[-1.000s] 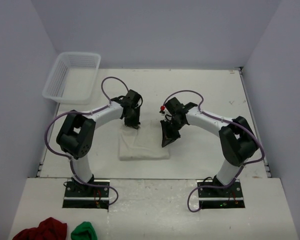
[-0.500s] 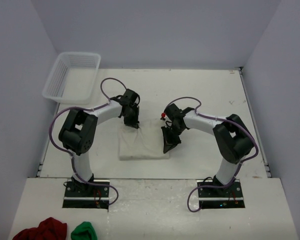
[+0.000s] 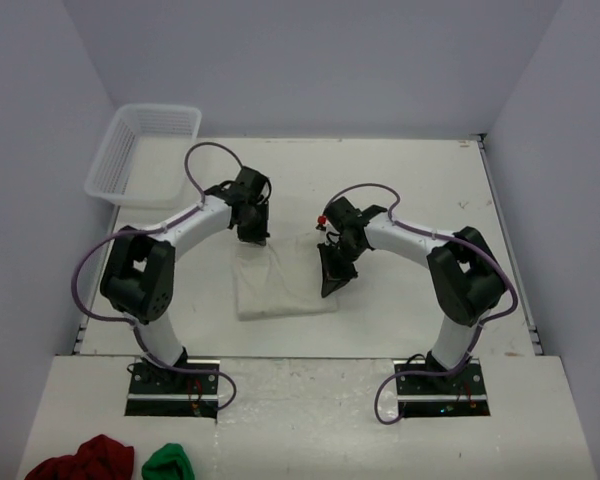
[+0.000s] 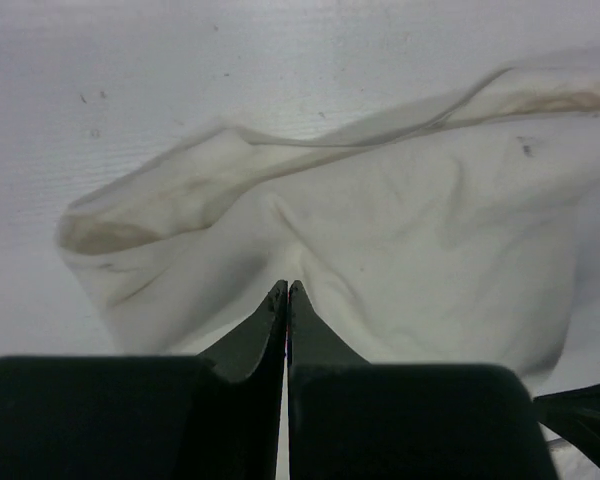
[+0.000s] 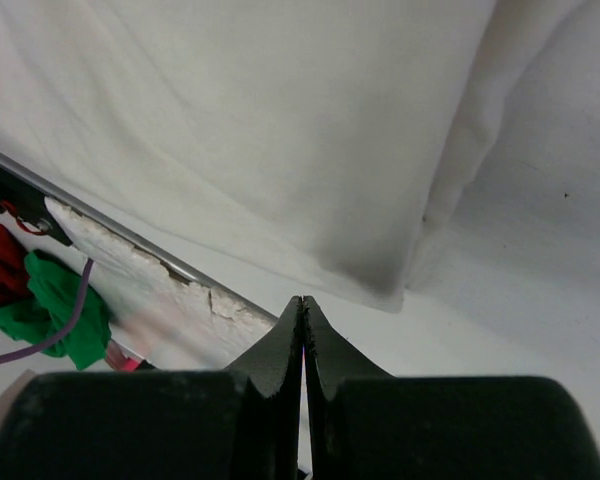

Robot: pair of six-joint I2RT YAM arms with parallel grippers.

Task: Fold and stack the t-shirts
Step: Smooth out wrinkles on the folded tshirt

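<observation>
Flanking the shirt [image 3: 280, 292]: left end effector [image 3: 257, 237], closed, at far edge; right end effector [image 3: 330, 285], closed, seemingly beside right edge.

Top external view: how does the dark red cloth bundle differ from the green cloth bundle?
Colour: the dark red cloth bundle is deep red, while the green cloth bundle is bright green. Size: the dark red cloth bundle spreads wider and the green one is smaller. Place: the red one lies nearer the picture's left edge, with the green one to its right. Both are crumpled and cut off by the picture's lower edge.
</observation>
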